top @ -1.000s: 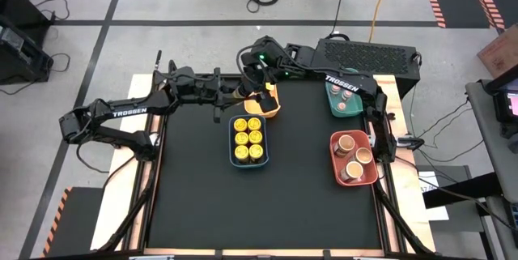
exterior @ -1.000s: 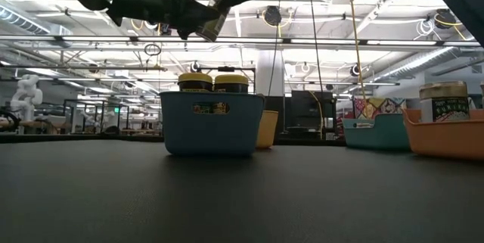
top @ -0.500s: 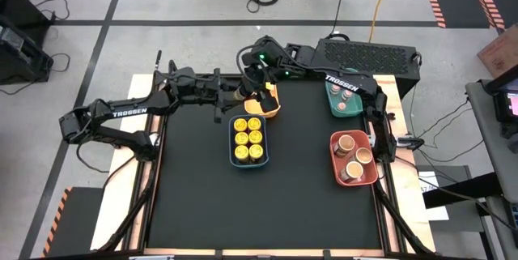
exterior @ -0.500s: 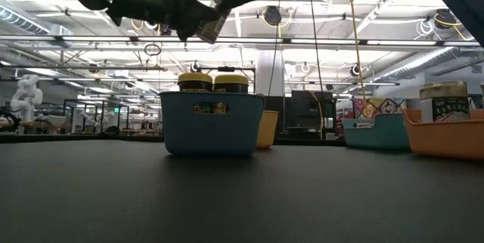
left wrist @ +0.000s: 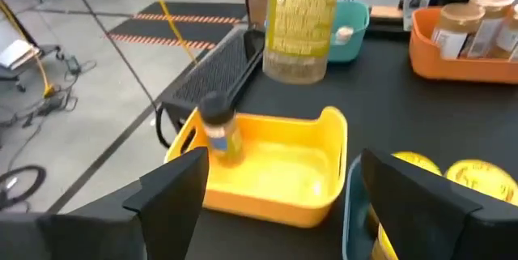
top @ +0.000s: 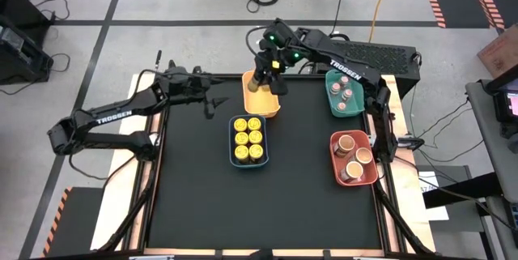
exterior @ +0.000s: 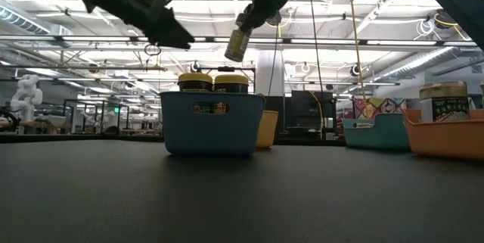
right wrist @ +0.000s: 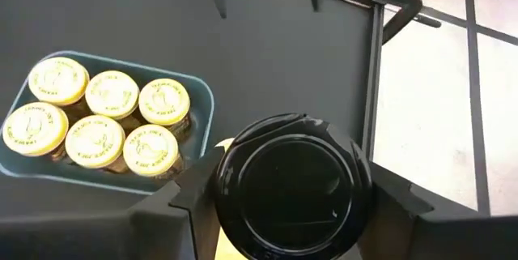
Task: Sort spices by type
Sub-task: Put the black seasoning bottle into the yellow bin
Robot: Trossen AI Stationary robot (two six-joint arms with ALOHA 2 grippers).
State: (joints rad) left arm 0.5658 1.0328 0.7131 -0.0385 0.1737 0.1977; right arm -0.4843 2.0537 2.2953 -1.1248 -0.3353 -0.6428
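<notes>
My right gripper (top: pixel 261 76) is shut on a spice jar (left wrist: pixel 301 21) with a yellow label and a dark lid (right wrist: pixel 291 183), which hangs over the yellow tray (top: pixel 271 106). In that tray (left wrist: pixel 275 171) stands one small dark-lidded jar (left wrist: pixel 217 134), upright on its base. My left gripper (top: pixel 212 100) stands open to the left of the tray, with nothing between its fingers (left wrist: pixel 174 195). The blue tray (top: pixel 248 140) holds several yellow-lidded jars (right wrist: pixel 97 122). My right gripper pinches the jar at its lid end (right wrist: pixel 235 199) between the two fingers (right wrist: pixel 190 203), one on either side. It comes from above, slanting down. The jar (exterior: pixel 238 41) hangs below the fingers, a little tilted, lifted clear of the yellow tray.
A green tray (top: pixel 344 98) with pinkish-lidded jars stands at the far right. A red tray (top: pixel 354 159) with wider tubs lies at the right edge. A black box (top: pixel 368 52) stands behind the table. The near half of the black mat (top: pixel 259 211) is bare.
My left gripper has opened, let go of the jar and drawn back toward the table's left edge. My right gripper has kept hold of the jar and carried it toward the far edge. The jar now hangs more upright over the yellow tray.
</notes>
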